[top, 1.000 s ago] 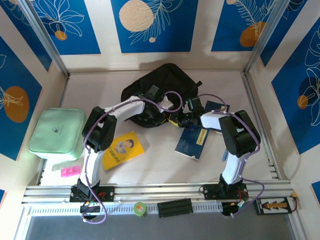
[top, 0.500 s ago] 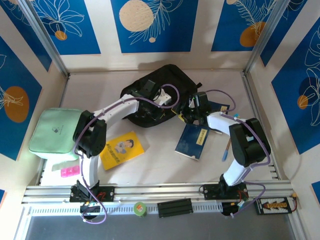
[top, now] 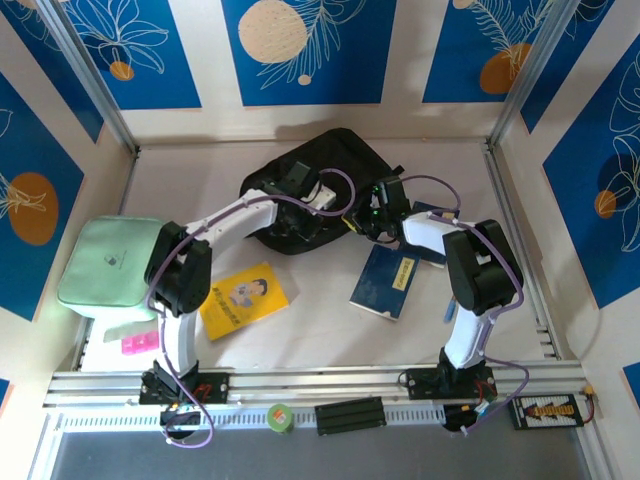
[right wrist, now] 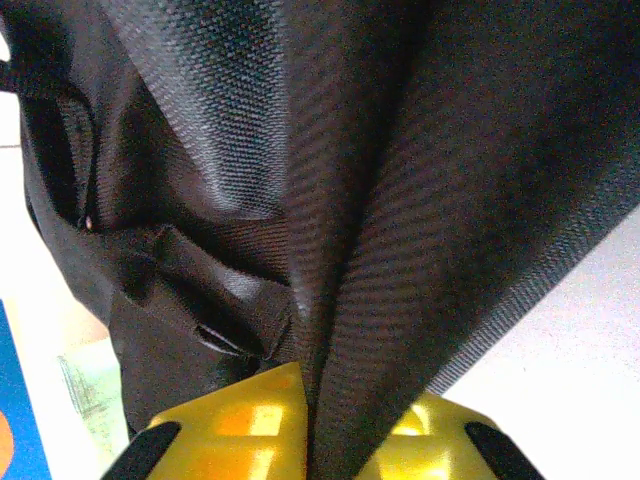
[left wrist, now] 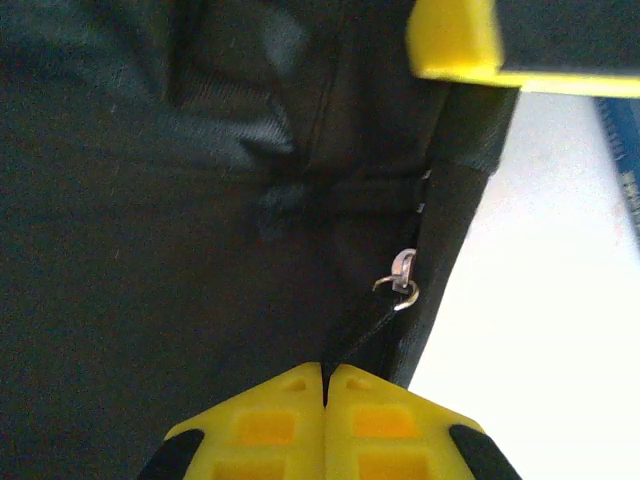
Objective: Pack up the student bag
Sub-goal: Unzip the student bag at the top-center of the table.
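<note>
The student bag (top: 335,160) is a black fabric backpack lying at the back middle of the table. My left gripper (top: 302,183) is over its top. In the left wrist view its yellow fingertips (left wrist: 325,372) are shut on the thin black cord of a metal zipper pull (left wrist: 404,280) at the bag's edge. My right gripper (top: 377,212) is at the bag's right side. In the right wrist view it (right wrist: 325,395) is shut on a fold of the student bag's woven fabric (right wrist: 400,200), which rises up between its fingers.
A mint-green pouch (top: 112,265) lies at the left. A yellow booklet (top: 245,298) and a dark blue book (top: 385,283) lie in front of the bag. A pink item (top: 141,344) sits near the front rail, and a green tape roll (top: 280,417) on it.
The left gripper has lifted a little. The right gripper has moved back to the bag's right edge, and the bag has shifted slightly.
</note>
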Available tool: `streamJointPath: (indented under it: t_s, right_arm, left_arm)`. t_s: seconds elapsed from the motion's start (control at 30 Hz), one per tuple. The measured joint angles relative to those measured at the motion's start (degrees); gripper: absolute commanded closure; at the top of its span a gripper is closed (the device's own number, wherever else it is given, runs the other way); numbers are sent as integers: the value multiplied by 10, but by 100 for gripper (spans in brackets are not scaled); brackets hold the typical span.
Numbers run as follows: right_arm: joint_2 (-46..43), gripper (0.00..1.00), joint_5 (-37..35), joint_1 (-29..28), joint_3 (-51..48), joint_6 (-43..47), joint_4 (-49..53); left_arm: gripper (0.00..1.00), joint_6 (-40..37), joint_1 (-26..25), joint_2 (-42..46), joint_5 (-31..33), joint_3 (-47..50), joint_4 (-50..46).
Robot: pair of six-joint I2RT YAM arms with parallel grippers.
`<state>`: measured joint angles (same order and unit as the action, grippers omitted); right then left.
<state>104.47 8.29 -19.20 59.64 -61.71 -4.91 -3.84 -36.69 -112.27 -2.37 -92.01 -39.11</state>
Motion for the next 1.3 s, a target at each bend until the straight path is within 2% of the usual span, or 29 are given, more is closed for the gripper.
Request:
streamJointPath:
  t_s: [0.1, 0.37, 0.87, 1.03, 1.3]
  right_arm:
    - [0, 94, -14, 1, 0, -1, 4]
    - [-7, 95, -37, 2, 5, 5, 20]
    - [1, 95, -13, 42, 35, 81, 50]
    - [19, 95, 10, 59, 56, 103, 57]
    - [66, 96, 40, 73, 139, 156, 86]
  left_arm:
    - [100, 8, -1, 30, 33, 24, -27]
    - [100, 30, -1, 104, 91, 87, -55]
    - [100, 33, 22, 122, 164, 122, -71]
    - [100, 23, 43, 122, 127, 122, -57]
    - [100, 31, 36, 127, -12, 128, 2]
